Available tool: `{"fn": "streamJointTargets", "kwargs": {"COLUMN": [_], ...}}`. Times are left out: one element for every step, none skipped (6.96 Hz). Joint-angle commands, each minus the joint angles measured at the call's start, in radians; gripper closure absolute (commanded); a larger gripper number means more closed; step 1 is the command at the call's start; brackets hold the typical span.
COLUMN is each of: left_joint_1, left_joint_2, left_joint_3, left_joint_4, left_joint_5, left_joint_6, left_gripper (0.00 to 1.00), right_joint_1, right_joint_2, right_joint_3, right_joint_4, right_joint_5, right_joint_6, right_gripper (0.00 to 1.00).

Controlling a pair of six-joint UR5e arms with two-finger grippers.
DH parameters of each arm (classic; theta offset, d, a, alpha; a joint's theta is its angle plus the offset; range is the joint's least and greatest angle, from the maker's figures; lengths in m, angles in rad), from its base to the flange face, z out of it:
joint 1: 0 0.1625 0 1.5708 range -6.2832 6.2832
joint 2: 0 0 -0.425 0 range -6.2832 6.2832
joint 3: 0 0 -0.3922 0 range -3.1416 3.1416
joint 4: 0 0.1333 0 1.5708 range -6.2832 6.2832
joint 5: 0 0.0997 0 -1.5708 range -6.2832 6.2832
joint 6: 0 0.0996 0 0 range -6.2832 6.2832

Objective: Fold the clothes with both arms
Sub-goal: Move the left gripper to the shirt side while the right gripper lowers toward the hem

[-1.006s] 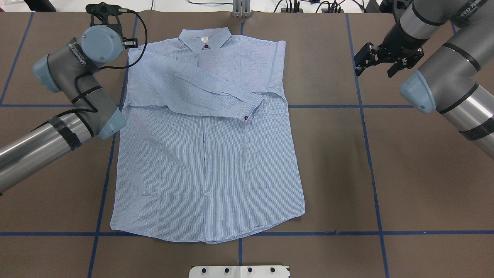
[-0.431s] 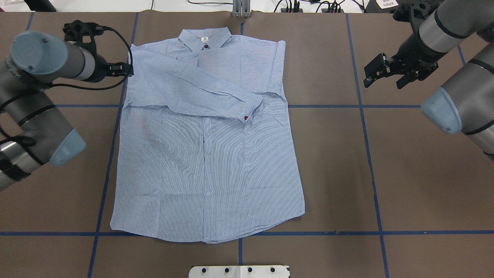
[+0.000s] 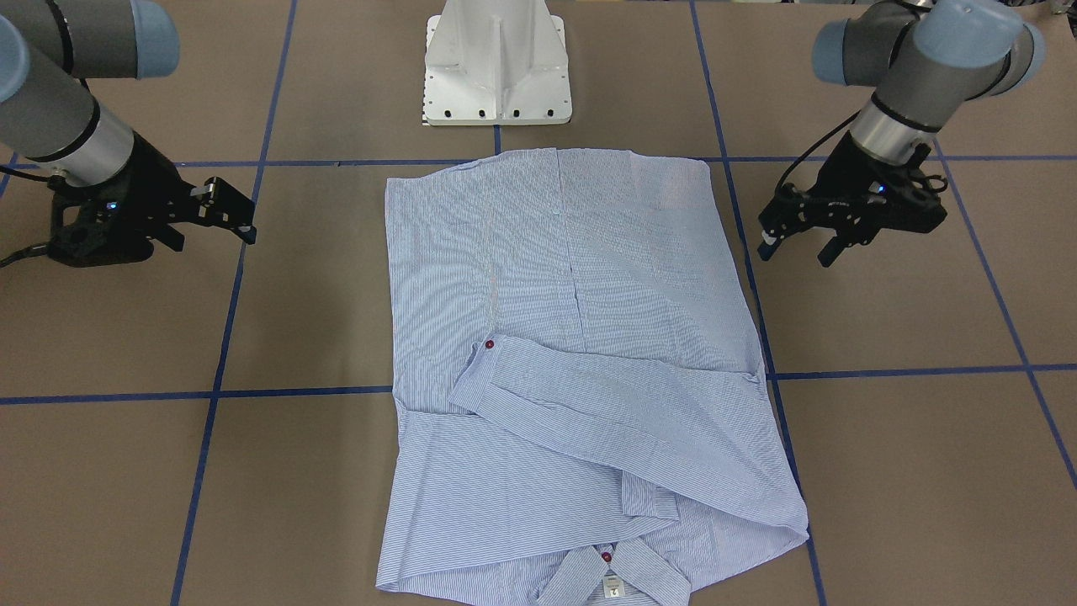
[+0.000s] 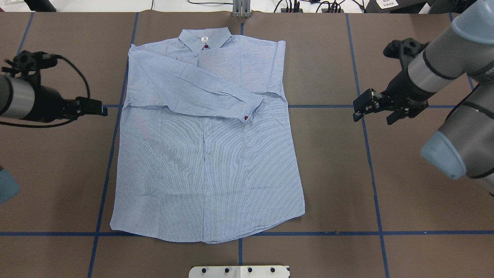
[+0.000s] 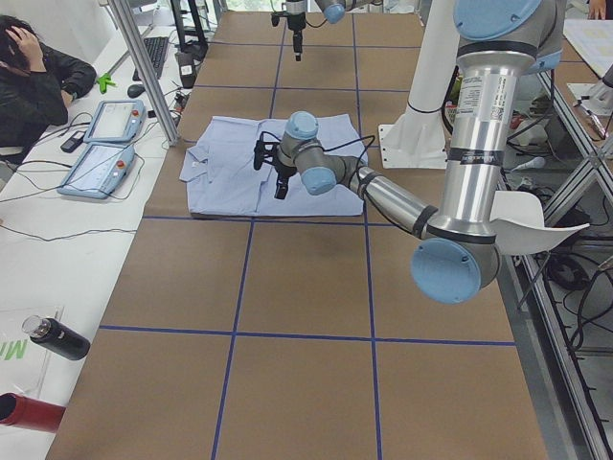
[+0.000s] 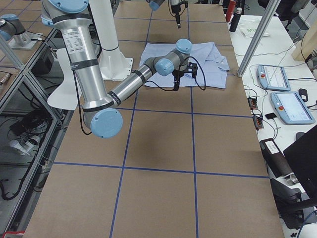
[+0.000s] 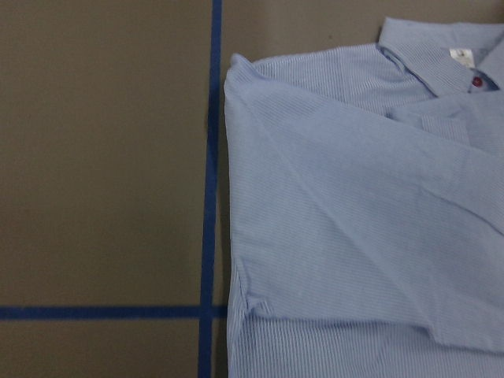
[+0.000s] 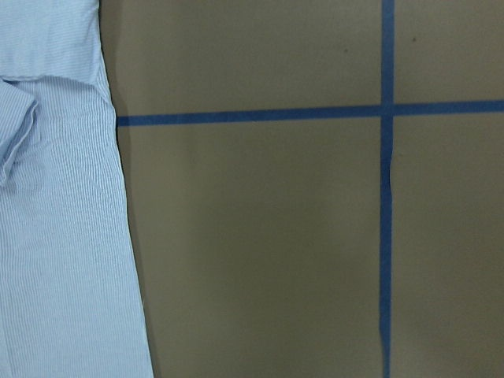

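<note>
The light blue striped shirt lies flat on the brown table, collar at the far side. One sleeve is folded across the chest, with its red-buttoned cuff near the middle. My left gripper hovers just off the shirt's left edge, open and empty, as the front view shows. My right gripper is open too, well clear of the shirt's right edge. The left wrist view shows the shirt's shoulder. In the right wrist view the side hem is visible.
Blue tape lines grid the table. The white pedestal base sits at the near edge. Beyond the far edge are teach pendants and a seated person. Bottles stand off one end.
Both grippers have drawn back toward me from near the shirt's shoulders to about mid-chest height. The left one also moved off the shirt's left edge. The shirt has not moved.
</note>
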Motion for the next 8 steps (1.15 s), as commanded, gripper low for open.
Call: {"fn": "streamJointTargets", "kwargs": {"left_joint_1": [0.014, 0.059, 0.122, 0.192, 0.227, 0.233, 0.233, 0.231], "left_joint_2": [0.176, 0.173, 0.166, 0.144, 0.132, 0.13, 0.124, 0.12], "left_joint_3": [-0.042, -0.042, -0.044, -0.042, -0.041, -0.042, -0.041, -0.039], "left_joint_4": [-0.278, -0.282, -0.284, -0.282, -0.282, -0.282, -0.282, -0.281], "left_joint_5": [-0.061, -0.049, 0.001, 0.061, 0.075, 0.076, 0.076, 0.076], "left_joint_6": [-0.152, -0.21, -0.268, -0.322, -0.356, -0.36, -0.36, -0.36], "left_gripper": [0.01, 0.01, 0.01, 0.01, 0.01, 0.01, 0.01, 0.01], "right_joint_1": [-0.154, -0.226, -0.301, -0.367, -0.415, -0.447, -0.464, -0.467], "right_joint_2": [-0.036, -0.045, -0.046, -0.038, 0.0, 0.06, 0.095, 0.094], "right_joint_3": [0.081, 0.1, 0.106, 0.088, 0.05, -0.02, -0.085, -0.087], "right_joint_4": [0.001, 0.003, 0.03, 0.073, 0.079, 0.079, 0.079, 0.079], "right_joint_5": [-0.081, -0.107, -0.185, -0.245, -0.27, -0.282, -0.306, -0.307], "right_joint_6": [0.112, 0.175, 0.224, 0.267, 0.301, 0.335, 0.346, 0.346], "right_gripper": [0.0, 0.0, 0.0, 0.0, 0.0, 0.0, 0.0, 0.0]}}
